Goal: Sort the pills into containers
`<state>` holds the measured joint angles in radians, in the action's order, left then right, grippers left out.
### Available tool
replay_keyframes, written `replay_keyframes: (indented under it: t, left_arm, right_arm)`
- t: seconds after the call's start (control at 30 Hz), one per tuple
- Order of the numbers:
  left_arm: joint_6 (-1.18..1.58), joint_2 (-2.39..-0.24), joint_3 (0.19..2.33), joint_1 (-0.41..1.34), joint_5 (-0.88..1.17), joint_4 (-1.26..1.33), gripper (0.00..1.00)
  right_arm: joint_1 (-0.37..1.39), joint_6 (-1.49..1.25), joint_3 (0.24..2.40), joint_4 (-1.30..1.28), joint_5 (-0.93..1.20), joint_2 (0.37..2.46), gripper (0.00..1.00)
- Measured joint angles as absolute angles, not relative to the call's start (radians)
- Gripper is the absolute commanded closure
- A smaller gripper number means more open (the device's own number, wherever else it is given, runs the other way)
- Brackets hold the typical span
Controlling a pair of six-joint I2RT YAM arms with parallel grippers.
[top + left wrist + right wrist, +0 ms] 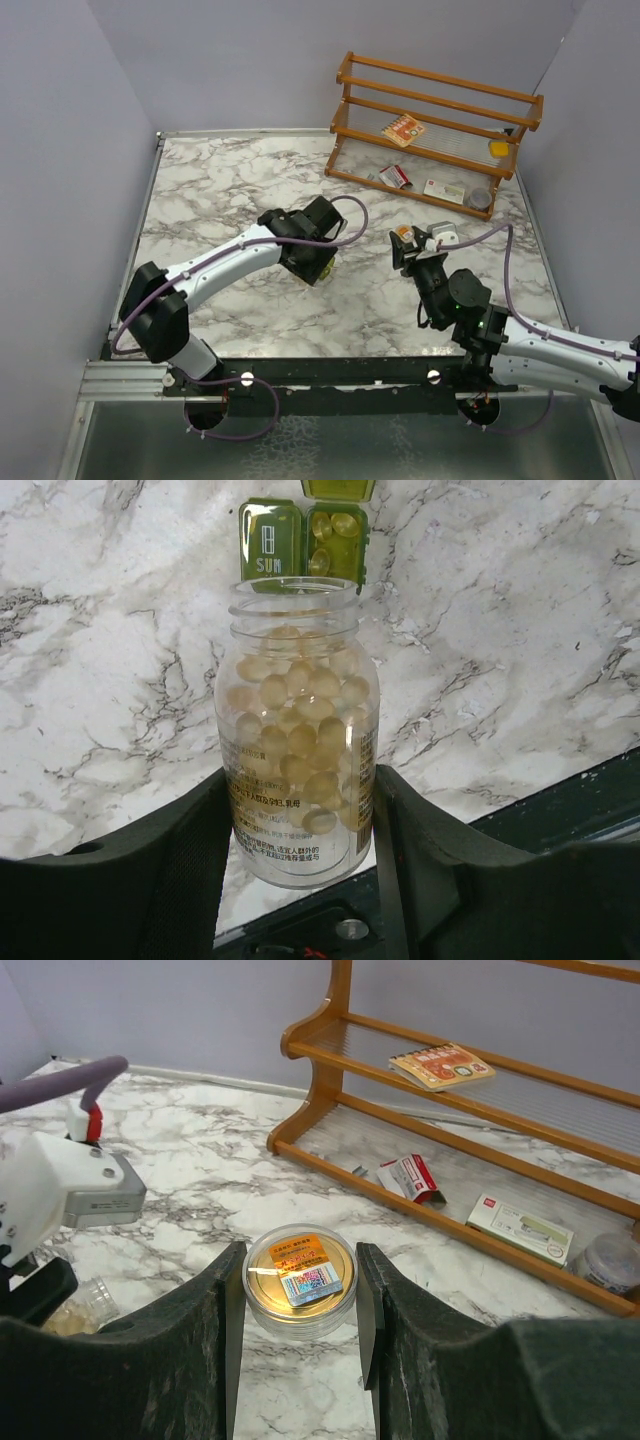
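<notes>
My left gripper is shut on a clear bottle full of pale yellow pills, with no cap on. The bottle's open mouth points at the olive-green pill box on the marble. One compartment of the box is open and holds a few pills; the one beside it is closed and marked SUN. My right gripper is shut on the bottle's round gold-topped cap, held above the table. In the top view the left gripper is at mid-table and the right gripper is to its right.
A wooden rack stands at the back right with a notebook, a flat yellow block, red-and-white cartons and a round jar. The left arm's white wrist camera is close on the right gripper's left.
</notes>
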<state>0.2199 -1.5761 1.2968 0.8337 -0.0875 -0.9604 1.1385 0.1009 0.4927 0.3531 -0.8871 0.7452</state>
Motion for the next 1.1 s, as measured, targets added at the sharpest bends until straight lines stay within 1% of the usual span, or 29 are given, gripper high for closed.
replay_keyframes:
  t: [0.13,0.37,0.57,0.8,0.97,1.1]
  left_arm:
    - [0.228,-1.454,1.175,0.833,-0.088,-0.843,1.0]
    - [0.242,-1.14,0.979,0.833,-0.092,-0.635,1.0]
    - [0.243,-0.852,0.808,0.833,-0.093,-0.429,1.0]
    - [0.215,-0.607,0.627,0.833,-0.072,-0.197,1.0]
    - [0.191,-0.529,0.529,0.833,0.001,-0.057,1.0]
    - [0.163,-0.519,0.476,0.833,0.128,0.065,1.0]
  right_arm:
    - [1.139,0.091,0.515,0.326,-0.886,0.752,0.99]
    - [1.139,0.083,0.596,0.284,-0.838,0.772,0.99]
    - [1.139,0.083,0.703,0.244,-0.737,0.826,0.99]
    - [1.139,0.082,0.832,0.204,-0.582,0.876,0.99]
    - [1.139,0.084,0.921,0.157,-0.429,0.918,0.99]
    - [1.139,0.086,0.966,0.104,-0.306,0.928,0.99]
